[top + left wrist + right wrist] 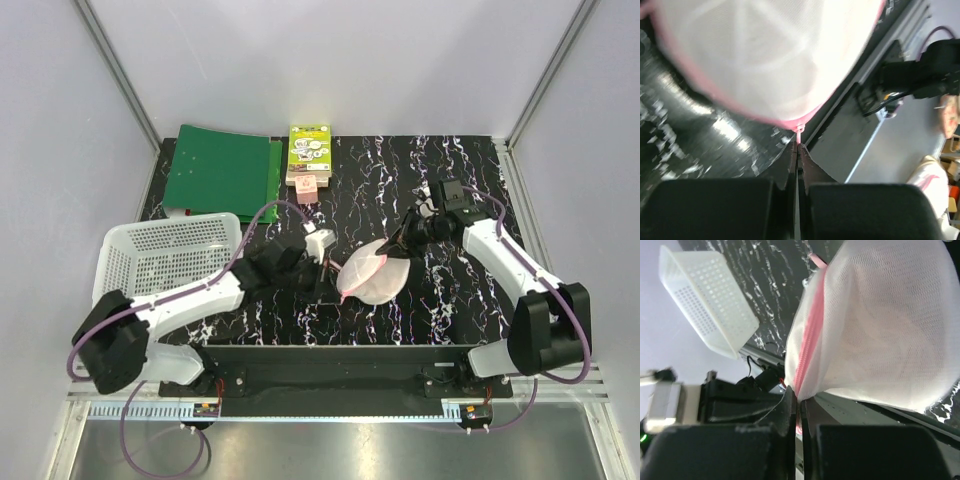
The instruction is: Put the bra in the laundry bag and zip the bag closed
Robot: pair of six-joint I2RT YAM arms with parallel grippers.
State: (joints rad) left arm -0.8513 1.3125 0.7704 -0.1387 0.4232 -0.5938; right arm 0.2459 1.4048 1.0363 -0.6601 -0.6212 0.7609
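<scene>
The laundry bag (375,272), a round white mesh pouch with pink zip edging, is held up above the black marbled table between both arms. My left gripper (335,283) is at its left edge, shut on the thin pink zip pull (799,134) below the bag (770,55). My right gripper (398,243) is at the bag's upper right, shut on the pink zip edging (807,347) of the bag (890,325). The bra is not in plain view; a faint pinkish tint shows through the mesh.
A white plastic lattice basket (165,258) stands at the left, also in the right wrist view (705,300). A green folder (225,170) and a small green-and-white box (309,152) lie at the back. A small pink box (308,190) lies near the green-and-white one.
</scene>
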